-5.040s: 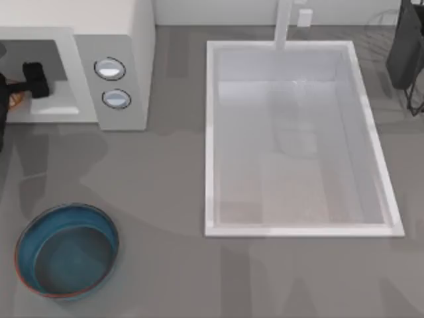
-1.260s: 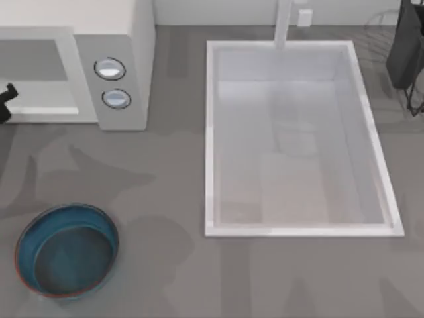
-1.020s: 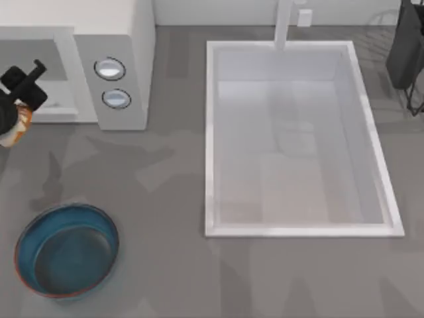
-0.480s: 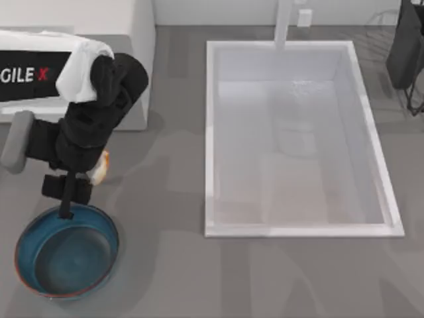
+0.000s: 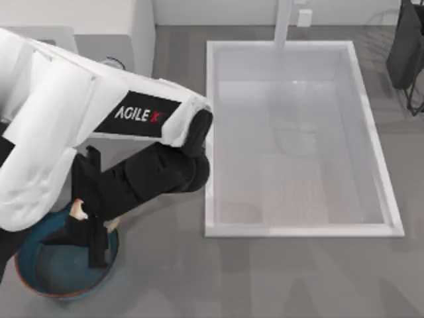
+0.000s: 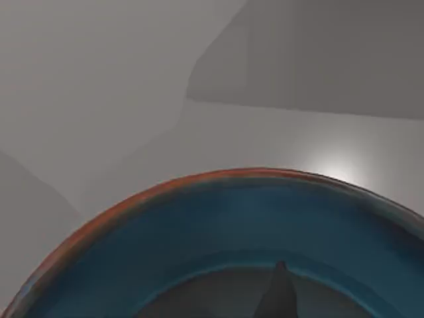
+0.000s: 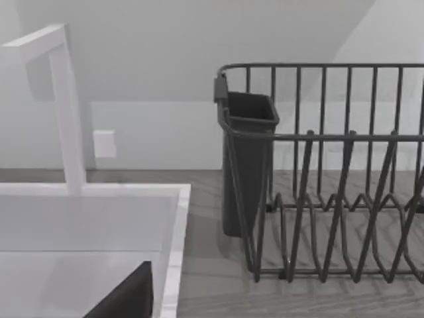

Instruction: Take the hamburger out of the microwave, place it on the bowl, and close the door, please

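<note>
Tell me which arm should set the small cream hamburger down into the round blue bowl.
Left. Its gripper hangs over the round blue bowl at the table's front left, with the small cream hamburger at it. The right arm sits parked out of the top view, its wrist camera facing the white sink and the dark wire dish rack.

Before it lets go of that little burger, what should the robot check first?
1. Hamburger out of the microwave: ok. The hamburger is at the left gripper, away from the microwave.
2. Hamburger over the bowl: cannot tell. In the top view it sits at the edge of the bowl, on the microwave's side.
3. Grip on the hamburger: cannot tell.
4. Room in the bowl: ok. The part seen in the left wrist view holds nothing.
5. Door shut: cannot tell. The left arm covers the microwave's front.
6. Right arm out of the way: ok. Its wrist camera faces the dish rack beyond the sink.
</note>
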Controlling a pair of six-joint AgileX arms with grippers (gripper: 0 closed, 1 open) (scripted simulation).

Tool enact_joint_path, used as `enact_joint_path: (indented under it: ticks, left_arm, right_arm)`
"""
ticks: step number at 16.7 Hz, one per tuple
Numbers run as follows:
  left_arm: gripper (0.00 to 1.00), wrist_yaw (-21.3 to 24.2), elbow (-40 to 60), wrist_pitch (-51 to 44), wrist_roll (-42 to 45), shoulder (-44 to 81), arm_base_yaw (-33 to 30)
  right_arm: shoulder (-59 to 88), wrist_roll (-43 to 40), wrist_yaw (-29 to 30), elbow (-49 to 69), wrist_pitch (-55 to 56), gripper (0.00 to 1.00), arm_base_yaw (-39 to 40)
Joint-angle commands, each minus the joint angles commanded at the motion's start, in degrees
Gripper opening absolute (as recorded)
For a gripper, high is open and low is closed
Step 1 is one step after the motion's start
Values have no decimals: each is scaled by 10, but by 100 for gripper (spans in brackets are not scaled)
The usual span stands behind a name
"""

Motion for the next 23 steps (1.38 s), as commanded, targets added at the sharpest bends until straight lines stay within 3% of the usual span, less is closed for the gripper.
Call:
enact_joint_path:
  ticks: [3, 9, 17, 21, 23]
  left_arm:
    - [0, -16, 3, -46, -48, 26, -20]
    - [0, -20, 5, -46, -50, 25, -18]
    - [0, -49, -83, 49, -28, 26, 14]
    - [0, -50, -86, 52, -27, 27, 15]
    - [15, -50, -86, 52, -27, 27, 15]
  right_arm:
    - [0, 0, 0, 0, 0, 100, 0]
    - [0, 0, 0, 0, 0, 100, 0]
    - [0, 0, 0, 0, 0, 100, 0]
    - [0, 0, 0, 0, 0, 100, 0]
    - [0, 0, 0, 0, 0, 100, 0]
